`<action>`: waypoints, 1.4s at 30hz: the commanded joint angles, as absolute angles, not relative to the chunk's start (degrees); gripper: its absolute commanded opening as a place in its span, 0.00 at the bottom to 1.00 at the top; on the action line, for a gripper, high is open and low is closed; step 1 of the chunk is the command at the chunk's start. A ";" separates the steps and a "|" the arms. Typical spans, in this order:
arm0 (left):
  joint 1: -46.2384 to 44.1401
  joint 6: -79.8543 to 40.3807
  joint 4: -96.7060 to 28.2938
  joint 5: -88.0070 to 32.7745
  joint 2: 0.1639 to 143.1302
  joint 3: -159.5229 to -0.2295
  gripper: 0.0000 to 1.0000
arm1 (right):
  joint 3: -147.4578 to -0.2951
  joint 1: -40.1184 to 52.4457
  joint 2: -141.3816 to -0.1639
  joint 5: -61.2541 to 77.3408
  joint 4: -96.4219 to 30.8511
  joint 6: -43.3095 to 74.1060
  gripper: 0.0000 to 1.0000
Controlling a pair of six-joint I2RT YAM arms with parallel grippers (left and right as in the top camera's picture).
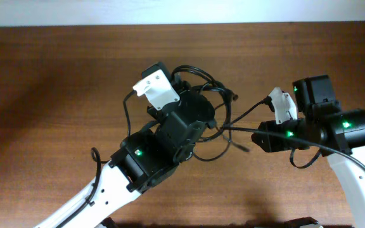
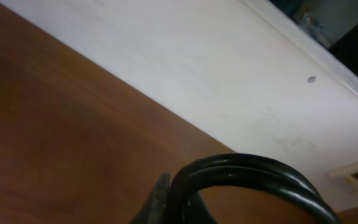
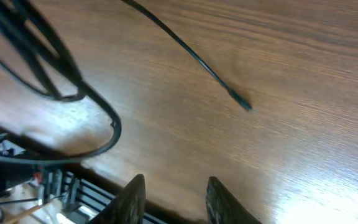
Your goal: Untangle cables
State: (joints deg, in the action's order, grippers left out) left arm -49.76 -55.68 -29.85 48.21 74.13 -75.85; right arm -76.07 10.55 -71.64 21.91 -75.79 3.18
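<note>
The cables point(image 1: 217, 104) are thin black cords tangled in a bunch at the table's middle. My left gripper point(image 1: 184, 88) sits over the bunch and is shut on a looped pair of cable strands point(image 2: 247, 169), which arch up and to the right from its jaws point(image 2: 166, 202). My right gripper point(image 1: 256, 138) lies just right of the tangle, open and empty point(image 3: 176, 200), well above the wood. One cable runs out toward it and ends in a small plug point(image 3: 241, 102) hanging in the air. More cable loops point(image 3: 55, 68) show at the upper left of the right wrist view.
The brown wooden table point(image 1: 56, 76) has a white wall point(image 2: 216, 74) along its far edge. The table's edge and some equipment below it point(image 3: 48, 186) show close to my right jaws. My two arms lie close together near the tangle.
</note>
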 commanded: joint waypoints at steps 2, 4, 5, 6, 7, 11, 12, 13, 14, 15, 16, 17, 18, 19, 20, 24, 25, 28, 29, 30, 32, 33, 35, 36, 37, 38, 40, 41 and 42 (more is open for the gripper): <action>-49.82 -56.07 -29.19 55.57 72.62 -76.01 0.00 | -76.58 10.87 -71.61 37.36 -74.28 3.46 0.41; -49.89 -61.87 -27.70 48.51 72.62 -76.01 0.00 | -76.58 10.87 -71.61 40.53 -71.96 3.49 0.60; -49.89 -63.46 -25.50 42.63 72.62 -76.01 0.00 | -76.58 10.87 -71.61 40.49 -71.37 3.49 0.66; -49.89 -63.46 -24.53 40.84 72.62 -76.01 0.00 | -76.58 10.87 -71.61 40.27 -70.91 3.49 0.72; -49.89 -63.46 -22.63 37.47 72.62 -76.01 0.00 | -76.58 10.87 -71.64 38.41 -69.47 3.51 0.91; -49.89 -63.44 -21.08 31.68 72.60 -76.01 0.00 | -76.51 10.87 -71.64 17.06 -68.05 10.96 0.99; -49.89 -63.42 -20.58 30.15 72.60 -76.03 0.00 | -76.51 10.85 -71.64 12.27 -68.10 13.08 0.99; -49.87 -63.42 -20.32 29.56 72.58 -76.03 0.00 | -76.51 10.85 -71.64 7.07 -68.25 15.66 0.99; -49.87 -63.40 -20.36 29.71 72.31 -76.01 0.00 | -76.51 10.85 -71.64 2.20 -68.79 18.79 0.99; -49.82 -63.37 -20.40 29.80 71.77 -76.03 0.00 | -76.51 10.85 -71.64 -1.54 -69.38 20.75 0.99; -49.82 -63.37 -20.40 29.91 71.29 -76.01 0.00 | -76.51 10.85 -71.64 -5.80 -70.11 22.74 0.99; -49.82 -63.35 -20.58 31.24 70.46 -76.03 0.00 | -76.51 10.85 -71.64 -10.50 -70.96 24.56 0.99; -49.82 -63.13 -20.99 32.16 69.60 -76.01 0.00 | -76.51 10.74 -71.64 -12.45 -71.13 24.53 0.99; -49.82 -63.13 -21.98 33.98 68.73 -76.01 0.00 | -76.51 10.74 -71.64 -12.93 -71.11 24.53 0.99; -49.82 -63.00 -22.94 36.16 68.29 -76.01 0.00 | -76.51 10.76 -71.64 -12.91 -71.11 24.53 0.99; -49.82 -61.23 -25.21 43.62 68.05 -76.03 0.00 | -76.51 10.74 -71.64 -15.33 -71.13 24.51 0.99; -49.82 -60.53 -25.41 45.67 67.99 -76.03 0.00 | -76.51 10.74 -71.64 -15.75 -71.13 24.49 0.99; -49.82 -60.53 -26.28 46.35 68.01 -76.03 0.00 | -76.51 10.76 -71.64 -12.60 -71.11 23.94 0.99; -49.82 -60.55 -26.96 46.33 68.01 -76.01 0.00 | -76.51 10.76 -71.64 -10.13 -71.09 21.96 0.99; -49.82 -60.55 -28.01 46.30 68.01 -76.01 0.00 | -76.51 10.76 -71.64 -4.54 -70.91 16.49 0.99; -49.82 -60.55 -30.15 46.30 68.01 -76.01 0.00 | -76.51 10.87 -71.64 3.86 -70.89 8.45 0.99; -49.82 -60.55 -30.79 46.30 68.01 -76.01 0.00 | -76.51 10.87 -71.64 8.23 -70.89 5.26 0.99; -49.82 -60.55 -32.12 46.28 68.03 -76.01 0.00 | -76.51 10.87 -71.64 13.37 -70.89 2.00 0.99; -49.82 -60.55 -32.77 45.98 68.07 -76.01 0.00 | -76.51 10.87 -71.64 13.80 -70.89 1.89 0.99; -49.82 -60.55 -33.58 44.45 68.07 -76.01 0.00 | -76.51 10.87 -71.64 14.02 -70.89 1.87 0.99; -49.82 -60.23 -35.40 41.50 68.10 -76.01 0.00 | -76.51 10.87 -71.61 14.02 -70.87 1.65 0.99; -49.82 -60.10 -40.14 37.21 68.25 -76.01 0.00 | -76.51 10.87 -71.61 18.74 -70.72 -3.33 0.99; -49.82 -60.10 -41.63 36.01 68.45 -76.01 0.00 | -76.51 10.87 -71.61 21.63 -70.54 -5.72 0.99; -49.82 -59.88 -42.57 32.58 68.88 -76.01 0.00 | -76.51 10.87 -71.61 25.65 -70.24 -8.73 0.99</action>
State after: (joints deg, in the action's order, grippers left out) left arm -49.84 -60.45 -41.32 38.61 69.32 -75.68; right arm -76.09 10.59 -71.64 18.37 -70.57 -2.98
